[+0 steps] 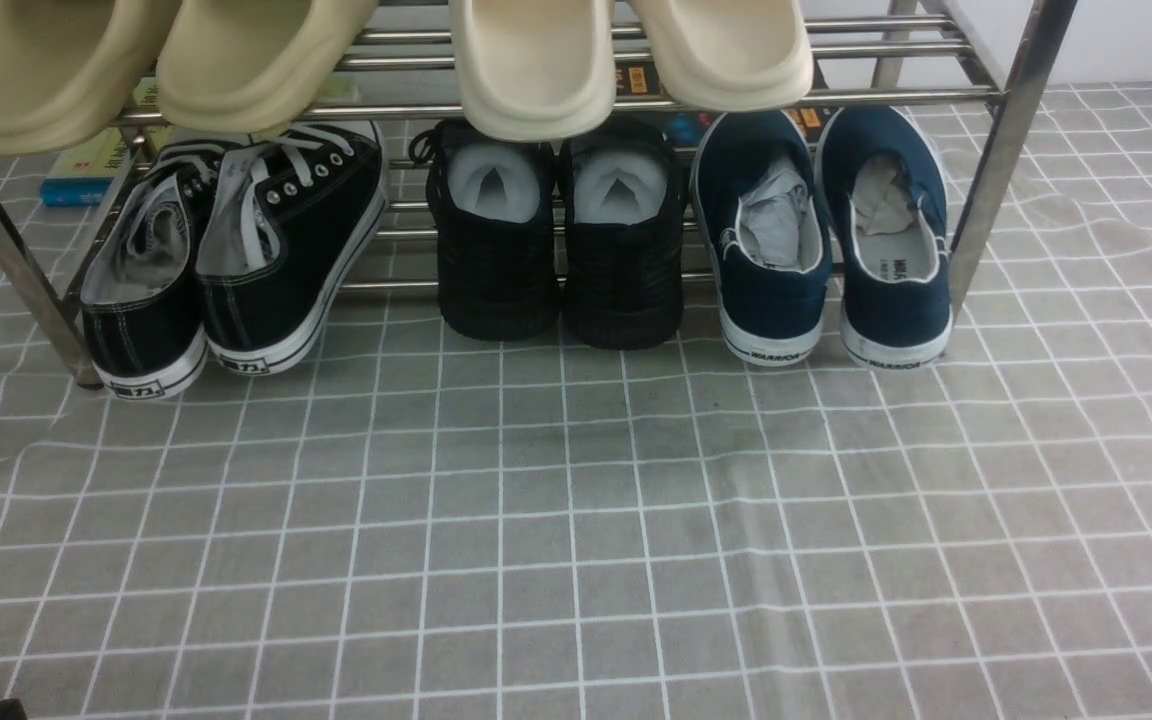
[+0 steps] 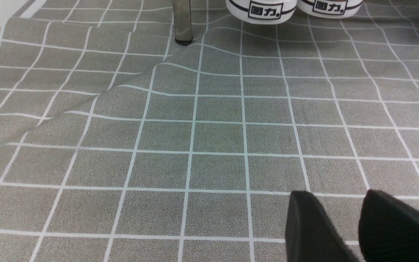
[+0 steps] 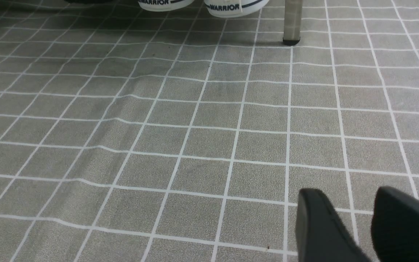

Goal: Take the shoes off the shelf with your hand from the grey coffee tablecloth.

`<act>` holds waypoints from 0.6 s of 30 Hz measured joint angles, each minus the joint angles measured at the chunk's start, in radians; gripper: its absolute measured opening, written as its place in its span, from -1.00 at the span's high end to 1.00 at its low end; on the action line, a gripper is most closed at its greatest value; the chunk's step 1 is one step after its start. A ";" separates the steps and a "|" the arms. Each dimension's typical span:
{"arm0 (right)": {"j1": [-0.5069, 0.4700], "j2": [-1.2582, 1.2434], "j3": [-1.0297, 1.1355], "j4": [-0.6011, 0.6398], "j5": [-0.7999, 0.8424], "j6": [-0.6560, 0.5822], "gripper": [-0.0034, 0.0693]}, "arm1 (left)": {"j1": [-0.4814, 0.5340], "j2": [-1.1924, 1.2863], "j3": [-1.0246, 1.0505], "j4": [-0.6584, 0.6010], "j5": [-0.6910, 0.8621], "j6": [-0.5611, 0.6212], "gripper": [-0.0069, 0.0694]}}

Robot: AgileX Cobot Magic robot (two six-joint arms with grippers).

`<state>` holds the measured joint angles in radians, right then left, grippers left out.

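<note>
The navy shoes stand side by side at the right end of the shelf's lower tier, heels toward me and paper stuffed inside. Their white "WARRIOR" heels show far off in the right wrist view, beside a shelf leg. My right gripper hovers open over the grey tablecloth, well short of the shoes, with nothing between its fingers. My left gripper is also open and empty above the tablecloth. Only the left gripper's fingertips show in the front view.
Black lace-up sneakers sit at the left of the lower tier and black knit shoes in the middle. Beige slippers lie on the upper tier. The cloth is wrinkled near the left shelf leg.
</note>
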<state>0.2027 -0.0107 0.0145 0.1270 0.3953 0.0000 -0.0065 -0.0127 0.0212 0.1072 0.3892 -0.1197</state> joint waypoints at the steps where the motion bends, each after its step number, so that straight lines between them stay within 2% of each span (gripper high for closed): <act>1: 0.000 0.000 0.000 0.000 0.000 0.000 0.25 | 0.000 0.000 0.000 0.000 0.000 0.000 0.19; 9: 0.000 0.000 0.000 -0.006 -0.002 0.000 0.25 | 0.000 0.000 0.000 0.000 0.000 0.000 0.19; 11: 0.000 0.000 0.000 0.021 -0.014 0.032 0.25 | 0.000 0.000 0.000 0.000 0.000 0.000 0.19; 14: 0.000 0.000 0.004 0.148 -0.033 0.137 0.25 | 0.000 0.000 0.000 0.000 0.000 0.000 0.19; 15: 0.000 0.000 0.009 0.248 -0.049 0.201 0.25 | 0.000 0.000 0.000 0.000 0.000 0.000 0.19; 18: 0.000 0.000 0.010 0.406 -0.072 0.299 0.25 | 0.000 0.000 0.000 0.000 0.000 0.000 0.19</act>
<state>0.2027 -0.0107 0.0245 0.5329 0.3237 0.2995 -0.0065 -0.0127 0.0212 0.1072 0.3892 -0.1197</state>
